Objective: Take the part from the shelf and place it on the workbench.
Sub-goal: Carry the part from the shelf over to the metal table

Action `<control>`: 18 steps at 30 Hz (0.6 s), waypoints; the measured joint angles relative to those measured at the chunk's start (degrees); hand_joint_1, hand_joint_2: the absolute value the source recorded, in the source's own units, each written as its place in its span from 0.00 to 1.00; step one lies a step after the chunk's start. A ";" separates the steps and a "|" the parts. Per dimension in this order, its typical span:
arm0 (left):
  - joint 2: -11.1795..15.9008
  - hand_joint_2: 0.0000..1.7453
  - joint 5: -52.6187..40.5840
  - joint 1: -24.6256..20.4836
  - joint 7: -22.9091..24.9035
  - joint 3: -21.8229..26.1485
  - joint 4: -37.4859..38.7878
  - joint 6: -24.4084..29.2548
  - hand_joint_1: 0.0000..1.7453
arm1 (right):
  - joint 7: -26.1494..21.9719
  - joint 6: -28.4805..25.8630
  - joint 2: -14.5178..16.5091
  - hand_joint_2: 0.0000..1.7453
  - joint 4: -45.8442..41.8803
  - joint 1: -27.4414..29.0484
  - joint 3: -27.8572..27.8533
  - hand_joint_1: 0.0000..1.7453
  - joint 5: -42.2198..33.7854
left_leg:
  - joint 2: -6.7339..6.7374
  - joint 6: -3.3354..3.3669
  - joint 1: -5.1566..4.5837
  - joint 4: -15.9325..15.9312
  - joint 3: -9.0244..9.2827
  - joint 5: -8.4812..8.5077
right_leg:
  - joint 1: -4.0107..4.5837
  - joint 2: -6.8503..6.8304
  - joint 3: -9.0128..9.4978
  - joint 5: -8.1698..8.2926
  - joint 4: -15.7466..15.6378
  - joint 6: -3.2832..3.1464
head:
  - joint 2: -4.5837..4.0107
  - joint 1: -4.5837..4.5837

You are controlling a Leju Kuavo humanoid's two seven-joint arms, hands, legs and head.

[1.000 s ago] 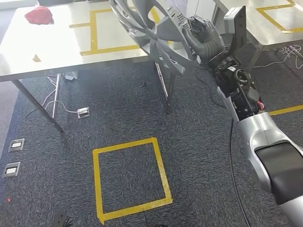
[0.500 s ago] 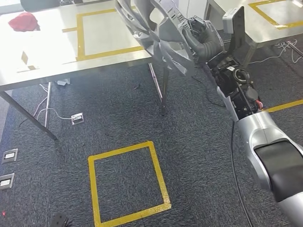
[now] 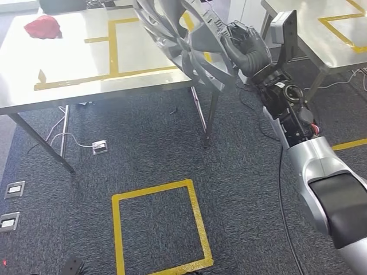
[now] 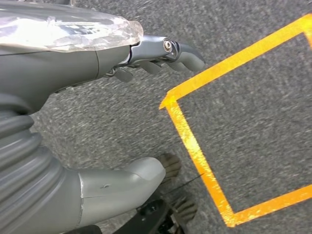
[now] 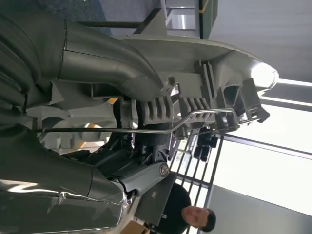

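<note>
Your right robot hand [image 3: 246, 48] grips the silver wheel cover [image 3: 186, 40] by its rim, carrying it tilted above the near right corner of the surface [image 3: 78, 63], presumably for placing inside the yellow tape outline [image 3: 113, 43]. Your left robot hand [image 4: 110, 63] hangs open over the carpet.

**Bright room, glare on metal**

We see strong glare whitening the steel table [image 3: 65, 69] in the head view. Our right wrist view is backlit by bright windows, leaving near surfaces dark. The carpet [image 4: 110, 126] in our left wrist view looks slightly motion-blurred.
</note>
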 joint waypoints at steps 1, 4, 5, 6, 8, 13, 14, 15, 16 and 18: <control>-0.05 1.00 0.00 0.02 0.01 0.00 0.00 0.00 0.00 | 0.03 -0.07 0.00 1.00 0.01 -0.03 -0.03 1.00 -0.01 | -0.10 -0.23 -0.02 0.24 0.33 -0.44 | 0.11 -0.04 0.82 2.23 -3.66 -0.10 | 0.00 0.05; -0.03 1.00 -0.01 0.00 0.13 0.00 -0.01 0.00 0.00 | 0.14 -0.26 0.02 1.00 -0.13 -0.27 -0.06 1.00 -0.04 | -0.23 -1.08 -0.19 1.08 0.09 -1.34 | 0.45 -0.05 2.19 3.48 -7.87 -1.16 | 0.00 -0.03; 0.03 1.00 -0.01 -0.04 0.16 0.00 -0.01 0.01 0.00 | 0.21 -0.28 0.03 1.00 -0.25 -0.45 -0.07 1.00 -0.05 | -0.24 -1.36 -0.25 1.27 -0.01 -1.58 | 0.28 -0.03 2.58 3.49 -7.99 -1.58 | 0.00 -0.01; 0.04 1.00 -0.02 -0.10 0.16 0.00 -0.02 0.02 0.00 | 0.29 -0.30 0.04 1.00 -0.38 -0.67 -0.08 1.00 -0.05 | -0.15 -1.64 -0.25 1.86 -0.16 -1.80 | 0.15 0.00 2.86 3.41 -8.17 -1.79 | 0.00 -0.05; 0.06 1.00 -0.02 -0.30 0.16 0.00 -0.02 0.07 0.00 | 0.44 -0.35 0.09 1.00 -0.54 -0.92 -0.08 1.00 -0.08 | 0.18 -2.42 -0.02 6.20 -2.30 -3.22 | -0.25 -0.02 3.91 3.16 -8.58 -2.20 | 0.00 -0.50; -0.13 1.00 -0.02 -0.06 0.21 0.00 -0.02 0.11 0.00 | 0.54 -0.31 0.21 1.00 -0.55 -0.66 -0.03 1.00 -0.13 | 0.70 -3.97 1.09 17.84 -11.11 -5.39 | -0.37 0.11 5.78 1.61 -8.75 -2.51 | 0.00 -1.05; -0.10 1.00 -0.02 -0.03 0.21 0.00 -0.02 0.13 0.00 | 0.56 -0.26 0.31 1.00 -0.54 -0.75 -0.01 1.00 -0.11 | 0.70 -3.77 1.13 14.65 -10.42 -2.71 | -0.39 0.19 6.29 1.21 -8.76 -2.43 | 0.00 -1.10; -0.05 1.00 -0.02 -0.03 0.22 0.00 -0.02 0.14 0.00 | 0.56 -0.19 0.44 1.00 -0.54 -0.90 0.02 1.00 -0.08 | 0.70 -3.41 1.07 10.18 -9.08 0.56 | -0.39 0.26 6.81 0.79 -8.79 -2.29 | 0.00 -1.15; 0.03 1.00 -0.02 -0.04 0.22 0.00 -0.02 0.16 0.00 | 0.49 -0.09 0.57 1.00 -0.51 -1.12 0.05 1.00 -0.04 | 0.71 -2.97 0.87 5.99 -7.69 2.89 | -0.35 0.34 7.27 0.39 -8.82 -2.08 | 0.00 -1.20; 0.16 1.00 -0.03 -0.11 0.21 0.00 -0.02 0.17 0.00 | 0.17 0.07 0.83 1.00 -0.43 -1.74 0.09 1.00 0.01 | 0.75 -2.07 0.35 0.95 -5.78 4.45 | -0.30 0.51 7.64 -0.25 -8.95 -1.49 | 0.00 -1.31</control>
